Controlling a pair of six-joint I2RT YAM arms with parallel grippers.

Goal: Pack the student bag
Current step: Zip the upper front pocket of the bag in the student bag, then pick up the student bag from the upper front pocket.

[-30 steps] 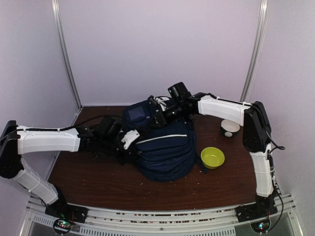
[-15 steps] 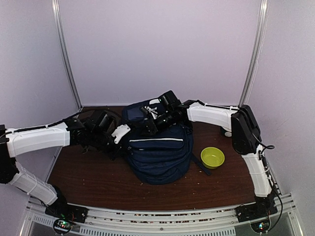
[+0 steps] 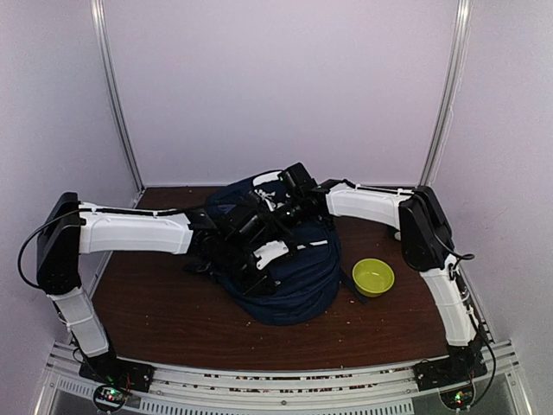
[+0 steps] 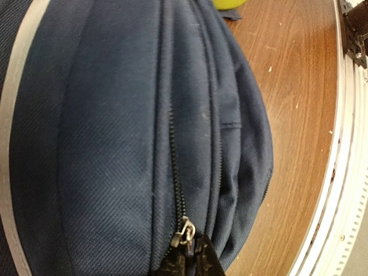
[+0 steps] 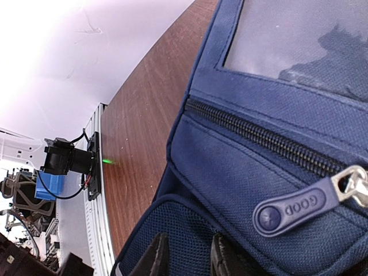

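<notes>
The navy student bag (image 3: 289, 268) lies in the middle of the table, its white stripe facing up. My left gripper (image 3: 257, 264) rests on its front. In the left wrist view the bag (image 4: 103, 132) fills the frame, and the left gripper (image 4: 188, 261) is shut on the pull tab of a metal zipper slider (image 4: 185, 233). My right gripper (image 3: 275, 212) is at the bag's top end. In the right wrist view the gripper (image 5: 187, 259) has its jaws apart over the bag's fabric, pinching nothing. Above it are a closed zipper with a rubber pull (image 5: 293, 210) and a clear window pocket (image 5: 299, 40).
A lime-green bowl (image 3: 373, 277) stands on the brown table right of the bag; its edge also shows in the left wrist view (image 4: 230, 3). The metal front rail (image 4: 345, 172) runs along the table's near edge. Bare wood (image 5: 144, 121) lies beside the bag's top.
My left arm has swung right, from beside the bag onto its front. The right gripper has stayed at the bag's top. The bag has shifted slightly.
</notes>
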